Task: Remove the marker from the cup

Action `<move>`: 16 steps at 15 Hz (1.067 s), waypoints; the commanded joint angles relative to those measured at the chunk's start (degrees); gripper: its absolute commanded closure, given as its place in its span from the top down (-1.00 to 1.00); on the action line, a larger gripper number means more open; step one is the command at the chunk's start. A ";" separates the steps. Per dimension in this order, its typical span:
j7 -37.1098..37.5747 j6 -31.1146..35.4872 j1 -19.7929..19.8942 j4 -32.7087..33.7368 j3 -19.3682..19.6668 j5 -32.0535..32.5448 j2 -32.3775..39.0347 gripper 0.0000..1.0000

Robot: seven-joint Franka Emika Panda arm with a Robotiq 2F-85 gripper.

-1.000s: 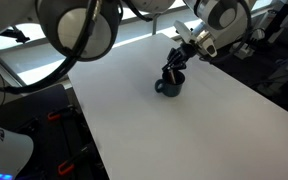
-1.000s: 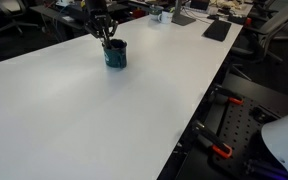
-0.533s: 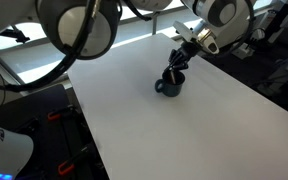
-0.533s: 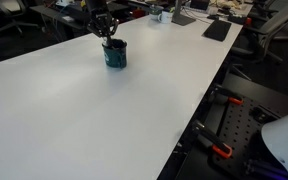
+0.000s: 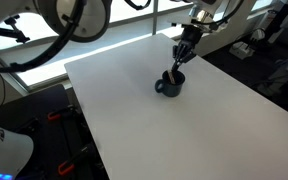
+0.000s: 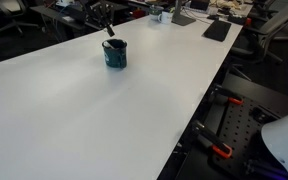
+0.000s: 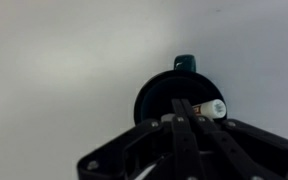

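Note:
The cup (image 5: 170, 86) is a dark mug with a side handle, standing on the white table in both exterior views (image 6: 115, 54). My gripper (image 5: 183, 52) is right above it, shut and empty; the marker (image 5: 176, 68) rests tilted in the cup. In an exterior view the gripper (image 6: 107, 20) is empty over the cup. In the wrist view the shut fingers (image 7: 184, 116) are above the marker, whose pale end (image 7: 213, 108) sticks out to the right over the dark cup (image 7: 159, 95); the handle (image 7: 185, 63) points up.
The white table (image 5: 134, 120) spreads wide around the cup. Its far end holds laptops and small items (image 6: 189, 15). Black robot frames with red clamps (image 6: 224, 150) stand beside the table edge.
My gripper has risen above the cup, leaving the marker in it. The cup has stayed in place.

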State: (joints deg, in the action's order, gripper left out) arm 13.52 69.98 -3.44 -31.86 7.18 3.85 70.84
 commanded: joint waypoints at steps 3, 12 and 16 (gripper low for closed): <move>-2.58 3.31 -3.11 0.46 1.92 6.21 -0.04 -0.69; -4.49 5.21 -5.27 0.43 4.06 10.35 0.87 0.49; -5.93 6.16 -5.84 0.55 4.24 13.97 1.82 1.00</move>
State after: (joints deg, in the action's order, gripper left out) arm 9.48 75.22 -8.34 -31.40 10.25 15.65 72.28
